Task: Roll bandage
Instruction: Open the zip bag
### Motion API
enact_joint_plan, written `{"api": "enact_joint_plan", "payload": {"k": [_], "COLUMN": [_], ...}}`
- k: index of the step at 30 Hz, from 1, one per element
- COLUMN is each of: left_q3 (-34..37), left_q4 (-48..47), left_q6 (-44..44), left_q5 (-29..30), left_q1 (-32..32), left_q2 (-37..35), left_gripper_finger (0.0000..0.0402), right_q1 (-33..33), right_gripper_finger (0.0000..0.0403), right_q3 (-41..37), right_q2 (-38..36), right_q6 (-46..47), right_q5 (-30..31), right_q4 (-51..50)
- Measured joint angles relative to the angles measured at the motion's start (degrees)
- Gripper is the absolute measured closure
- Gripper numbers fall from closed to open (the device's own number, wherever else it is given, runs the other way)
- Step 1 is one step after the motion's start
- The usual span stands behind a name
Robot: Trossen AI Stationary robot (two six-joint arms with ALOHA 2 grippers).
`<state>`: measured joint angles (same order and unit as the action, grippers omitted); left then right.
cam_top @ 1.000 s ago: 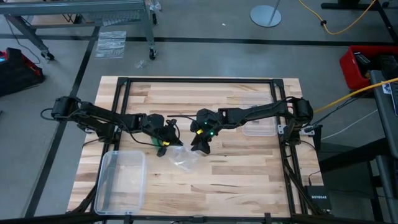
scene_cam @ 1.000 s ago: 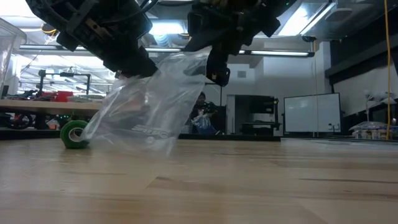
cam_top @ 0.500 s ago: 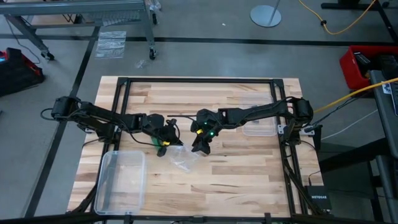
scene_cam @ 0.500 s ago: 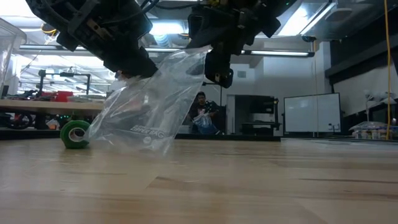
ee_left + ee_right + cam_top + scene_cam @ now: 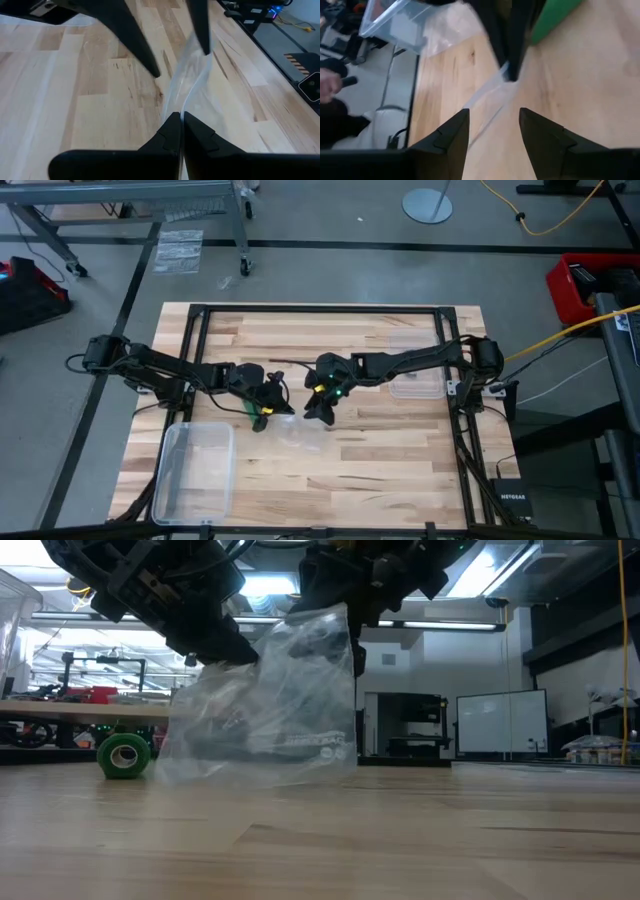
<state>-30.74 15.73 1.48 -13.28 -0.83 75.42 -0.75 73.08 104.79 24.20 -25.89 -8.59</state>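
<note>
My left gripper (image 5: 180, 131) is pinched tight on the edge of the clear plastic bag (image 5: 262, 700), which hangs at centre frame in the low view. My right gripper (image 5: 492, 129) stands spread beside it, holding nothing. The bandage (image 5: 123, 755), a green roll, rests on the table (image 5: 390, 470) at lower left.

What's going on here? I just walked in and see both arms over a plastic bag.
The left hand is shut on an edge of the clear plastic bag, holding it up off the wooden table near the middle. The right hand hangs open right beside it, close to the bag's other edge but not gripping it. The green bandage, already a small roll, stands on the table next to the bag. A clear plastic box sits near the table's front left corner.
</note>
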Motion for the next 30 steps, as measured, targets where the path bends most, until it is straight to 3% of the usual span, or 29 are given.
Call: {"api": "enact_joint_plan", "payload": {"k": [6, 30], "left_q3": [0.0, 0.0], "left_q4": [0.4, 0.8], "left_q6": [0.0, 0.0], "left_q5": [0.0, 0.0], "left_q1": [0.1, 0.1], "left_q2": [0.0, 0.0], "left_gripper_finger": [0.0401, 0.0401], "right_q1": [0.0, 0.0], "right_gripper_finger": [0.0226, 0.0226], "right_q3": [0.0, 0.0], "right_q2": [0.0, 3.5], "right_q6": [0.0, 5.6], "right_q5": [-5.1, -8.4], "right_q4": [-2.8, 1.3]}}
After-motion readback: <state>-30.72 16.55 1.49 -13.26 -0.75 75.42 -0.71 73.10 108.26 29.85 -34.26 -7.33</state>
